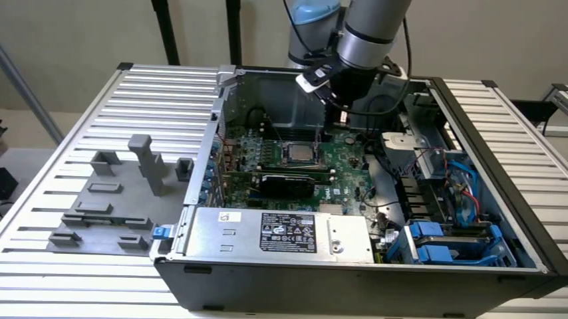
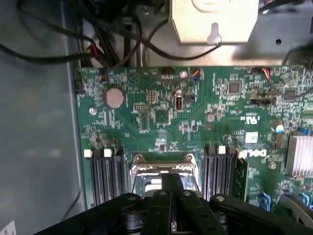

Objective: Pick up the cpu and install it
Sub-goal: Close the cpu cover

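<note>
The gripper (image 1: 342, 121) (image 2: 172, 180) hangs with its black fingers pressed together and nothing between them, in the upper middle of the exterior view, over the green motherboard (image 1: 350, 156) (image 2: 215, 107). The cpu (image 1: 297, 153) lies silvery in the metal-framed socket (image 2: 164, 164) at that frame's centre, just down and left of the fingertips. All this sits in an open computer case (image 1: 266, 90) with a grey power supply (image 1: 284, 234) along its near edge and blue drive bays (image 1: 443, 244) at lower right. The case rests on a slatted metal table (image 1: 159, 93). Grey fixture blocks (image 1: 116, 199) stand at left, with a beige wall (image 1: 80, 33) behind.
</note>
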